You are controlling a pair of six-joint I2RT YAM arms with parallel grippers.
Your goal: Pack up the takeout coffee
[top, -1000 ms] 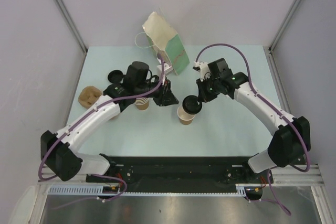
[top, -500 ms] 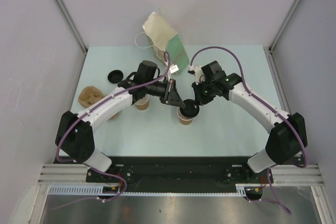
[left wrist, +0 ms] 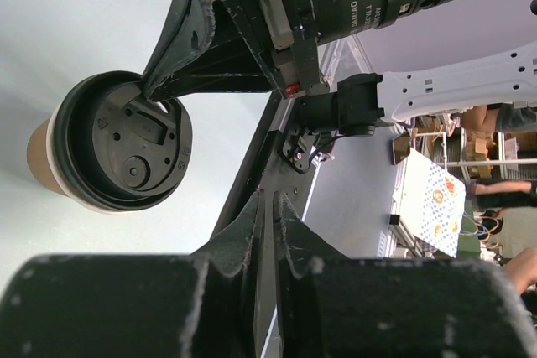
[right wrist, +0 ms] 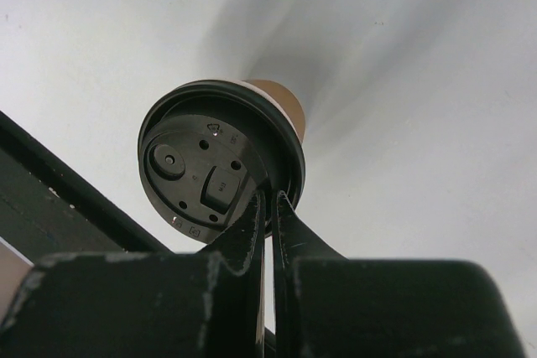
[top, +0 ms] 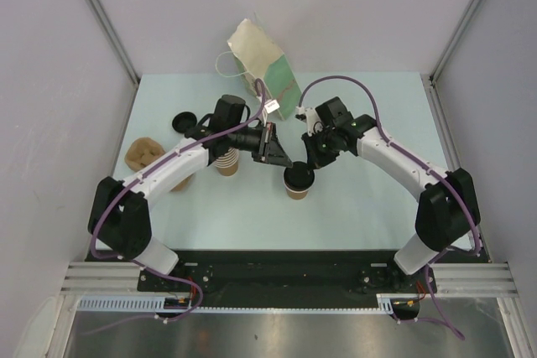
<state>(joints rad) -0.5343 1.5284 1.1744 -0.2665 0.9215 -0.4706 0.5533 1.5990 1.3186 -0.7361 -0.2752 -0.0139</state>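
While right tool (right wrist: 267,197) pinches lid (right wrist: 210,161) of takeout coffee (top: 294,192) from one o'clock, left tool (left wrist: 270,200) at eleven o'clock, closed, empty.

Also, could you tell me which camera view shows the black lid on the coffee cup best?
The right wrist view: the lid is close and its top is nearly all visible. The left wrist shows it partly under the right pincer; overhead, it is tiny.

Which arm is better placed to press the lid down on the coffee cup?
Right, probably. The right gripper is shut, its tips on the rim of the black lid atop the brown paper cup. The left gripper, also shut, hangs beside the cup and holds nothing.
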